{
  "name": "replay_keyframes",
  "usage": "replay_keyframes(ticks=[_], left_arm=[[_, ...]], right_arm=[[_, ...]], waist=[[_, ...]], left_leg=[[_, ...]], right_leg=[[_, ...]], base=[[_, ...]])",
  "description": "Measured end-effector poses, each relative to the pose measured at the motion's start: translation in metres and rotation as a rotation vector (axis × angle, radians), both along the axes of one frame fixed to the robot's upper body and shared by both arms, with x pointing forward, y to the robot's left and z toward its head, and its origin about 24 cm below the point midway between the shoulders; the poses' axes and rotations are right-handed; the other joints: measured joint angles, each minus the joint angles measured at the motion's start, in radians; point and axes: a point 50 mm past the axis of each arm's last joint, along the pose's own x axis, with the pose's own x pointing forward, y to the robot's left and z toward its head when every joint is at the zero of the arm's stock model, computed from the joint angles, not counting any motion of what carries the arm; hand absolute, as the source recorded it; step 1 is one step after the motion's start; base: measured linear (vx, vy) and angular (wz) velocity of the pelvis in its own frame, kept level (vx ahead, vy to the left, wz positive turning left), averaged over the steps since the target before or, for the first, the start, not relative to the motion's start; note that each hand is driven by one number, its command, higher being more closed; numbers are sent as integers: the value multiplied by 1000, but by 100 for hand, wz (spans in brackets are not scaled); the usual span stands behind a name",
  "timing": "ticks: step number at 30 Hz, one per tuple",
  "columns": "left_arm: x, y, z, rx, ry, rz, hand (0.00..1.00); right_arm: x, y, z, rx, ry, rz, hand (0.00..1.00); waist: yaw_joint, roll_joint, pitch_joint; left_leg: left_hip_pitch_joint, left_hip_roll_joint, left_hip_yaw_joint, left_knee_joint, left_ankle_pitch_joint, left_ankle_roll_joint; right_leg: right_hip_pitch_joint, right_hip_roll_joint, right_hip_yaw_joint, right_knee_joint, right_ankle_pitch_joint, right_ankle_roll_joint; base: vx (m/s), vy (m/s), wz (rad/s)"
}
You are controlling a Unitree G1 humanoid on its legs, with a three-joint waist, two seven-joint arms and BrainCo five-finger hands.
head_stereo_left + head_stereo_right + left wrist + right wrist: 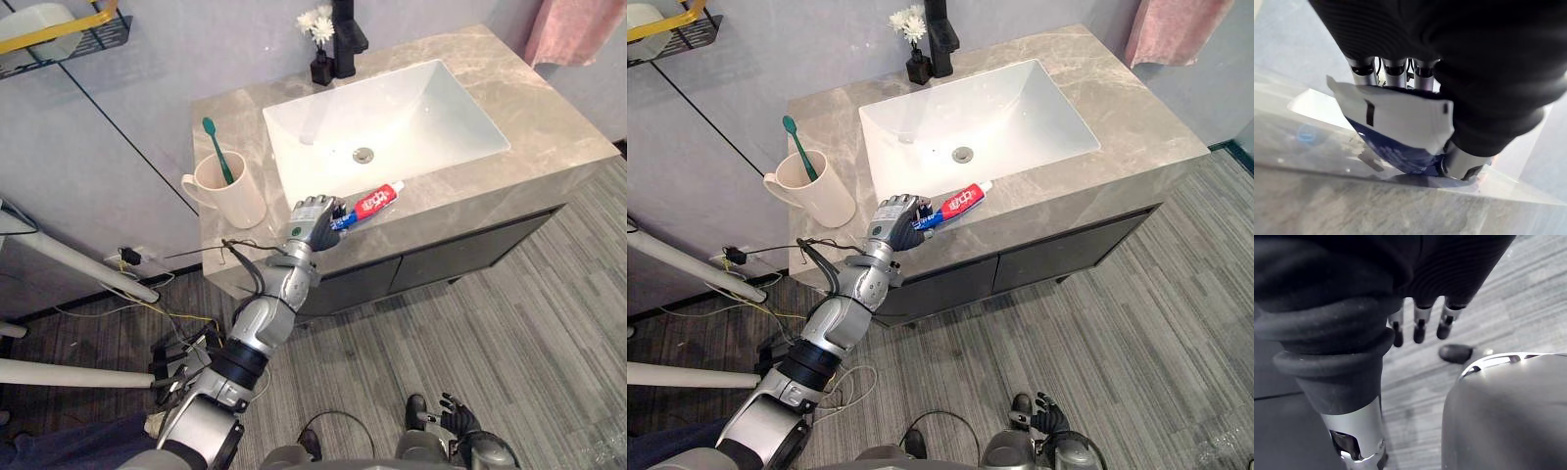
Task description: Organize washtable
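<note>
One toothpaste tube (pixel 372 203) lies on the counter (pixel 549 137) just in front of the sink (pixel 392 117). Our left robot hand (pixel 313 217) pinches the tube's flat tail between curled fingers and thumb. Left of the sink we see a cream cup (pixel 235 196) holding a green toothbrush (pixel 217 149). Our right robot hand (pixel 1420 328) hangs well below the sink, fingers loosely straight.

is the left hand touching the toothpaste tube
Touching: the left wrist view shows the left hand curled round the toothpaste tube at its flat end.
</note>
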Motion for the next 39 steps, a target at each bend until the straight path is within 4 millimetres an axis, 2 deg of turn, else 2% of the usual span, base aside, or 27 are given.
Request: replay_keyframes(ticks=[7, 14, 17, 19, 22, 24, 26, 28, 29, 30, 32, 33, 35, 39], left_arm=[[-11, 8, -5, -38, -1, -32, 100], [-30, 10, 10, -132, -71, -102, 100], [-43, 10, 14, -185, -91, -130, 100], [-49, 9, 18, -217, -107, -148, 100], [-58, 10, 24, -252, -139, -167, 100], [-68, 11, 26, -276, -157, -179, 100], [-72, 12, 24, -286, -155, -180, 100], [-79, 14, 22, -301, -153, -182, 100], [-80, 14, 22, -302, -155, -185, 100], [-82, 13, 23, -309, -160, -190, 100], [-82, 13, 23, -311, -161, -190, 100], [-82, 13, 23, -313, -162, -192, 100], [-84, 11, 26, -331, -172, -198, 100], [-87, 9, 31, -357, -187, -215, 100]], right_arm=[[-1, 0, 0, 1, -4, -1, 0], [-5, 2, 1, 30, -23, -33, 0], [-8, 8, 4, 51, -60, -43, 0], [-9, 14, 7, 68, -89, -22, 0], [-5, 26, 19, 125, -177, 6, 0], [10, 34, 46, 213, -362, -10, 0], [16, 35, 60, 265, -448, -28, 0], [30, 40, 95, 346, -641, -54, 0], [33, 41, 105, 384, -694, -65, 0], [43, 46, 138, 500, -879, -101, 0], [50, 48, 162, 584, -1009, -121, 0], [54, 50, 183, 654, -1127, -135, 0], [59, 52, 211, 767, -1286, -161, 0], [68, 56, 230, 920, -1379, -241, 0]], waist=[[1, -2, -1], [27, -20, -19], [36, -24, -53], [55, -28, -76], [58, -33, -101], [56, -38, -107], [57, -39, -108], [56, -45, -114], [55, -49, -116], [56, -56, -120], [56, -63, -124], [54, -69, -130], [55, -77, -136], [58, -85, -148]], left_leg=[[15, 0, -10, -1, 0, 0], [16, 0, -9, -2, 0, 0], [12, 0, 2, 2, 1, 0], [10, 0, 19, 2, 1, 0], [2, 1, 28, 3, 3, -3], [3, 6, 48, 2, 4, -4], [11, 10, 61, 1, 4, -5], [16, 19, 73, 0, 4, -6], [19, 21, 75, -1, 4, -7], [25, 30, 88, -2, 4, -9], [28, 35, 97, -2, 3, -11], [28, 38, 99, -3, 3, -12], [28, 39, 100, -3, 4, -13], [25, 37, 100, -4, 8, -19]], right_leg=[[20, 0, -3, 0, 0, 0], [20, -1, -1, 0, 0, 0], [10, -1, 19, 0, 7, 11], [-3, -2, 38, 0, 7, 11], [-19, 0, 57, 1, 7, 11], [-31, 6, 78, 1, 7, 11], [-31, 10, 89, 1, 8, 13], [-34, 21, 105, 0, 9, 14], [-35, 23, 108, 0, 9, 14], [-36, 32, 118, 0, 9, 14], [-37, 38, 125, 0, 9, 14], [-37, 42, 128, 0, 9, 14], [-41, 43, 133, 0, 10, 16], [-50, 42, 136, 0, 17, 17]], base=[[-8, -9, 4], [-29, -19, -1], [-37, -17, -9], [-46, -21, -23], [-65, -34, -14], [-101, -56, -27], [-84, -44, -22], [-89, -53, -20], [-92, -72, -21], [-88, -73, -22], [-69, -50, -21], [-57, -37, -12], [-24, -20, -3], [0, 0, 0]])
